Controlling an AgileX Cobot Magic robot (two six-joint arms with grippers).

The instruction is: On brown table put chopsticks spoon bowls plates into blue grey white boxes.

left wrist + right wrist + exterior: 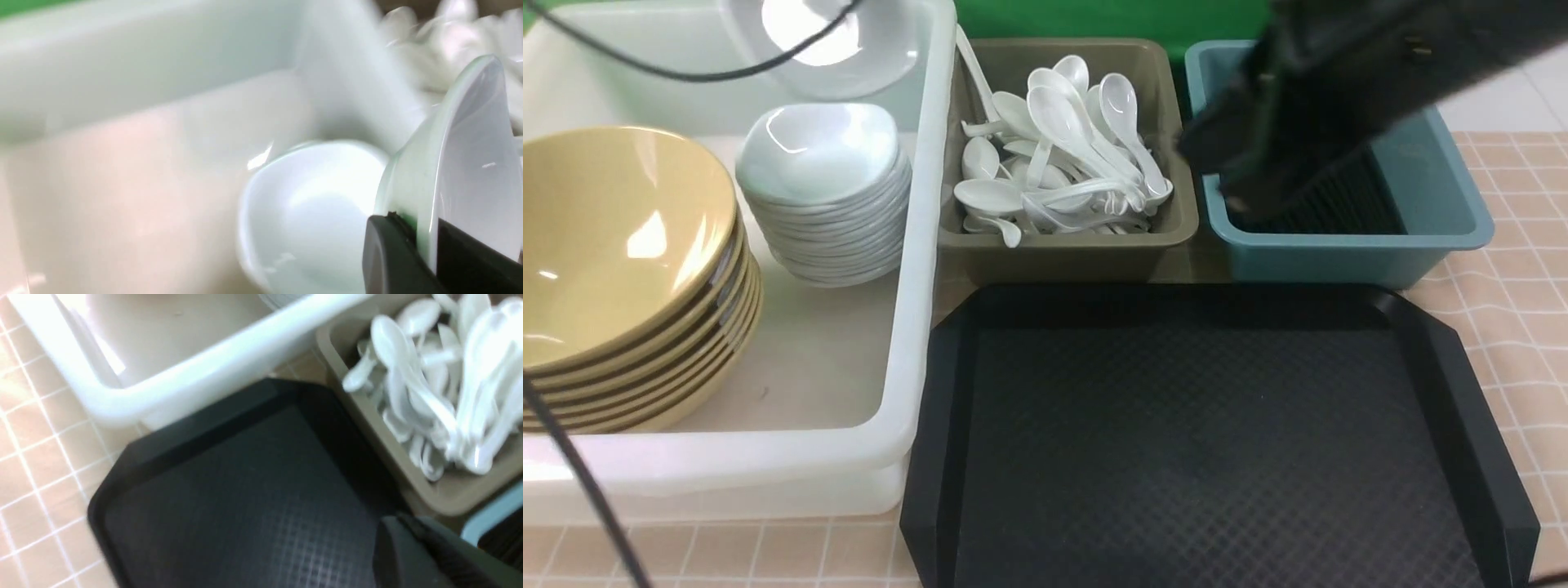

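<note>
1. Right now the left claw (pixel 425 245) is clamped tight on the rim of one small white plate (pixel 470 163). Its black fingers (pixel 388 257) pinch the rim from both sides, w/ the plate tipped up on edge.
2. Front cam: that plate shows blurred at the upper left of the frame, over the back part of the white tub (pixel 923 286).
3. Under it in the frame, inside the tub, sits the plate stack (pixel 821 192), left of centre & fairly high up.
4. Bowl stack (pixel 621 269) — yellow, nested — fills the left edge of the frame, also in the tub, just beside the plate stack.
5. Grey box (pixel 1062 253), top centre, is heaped w/ white spoons (pixel 1062 147). It stands just beside the tub's right wall.
6. Blue box (pixel 1339 257), upper right, has black chopsticks (pixel 1339 200) lying in its bottom.
7. Right claw (pixel 1241 192) — dark & blurred — hangs over the blue box's left end, upper right of the frame. It's closed, and I can't make out anything in it.
8. Black tray (pixel 1217 441) takes the lower centre & right, in front of the grey and blue boxes, on the checked table (pixel 1519 310).
</note>
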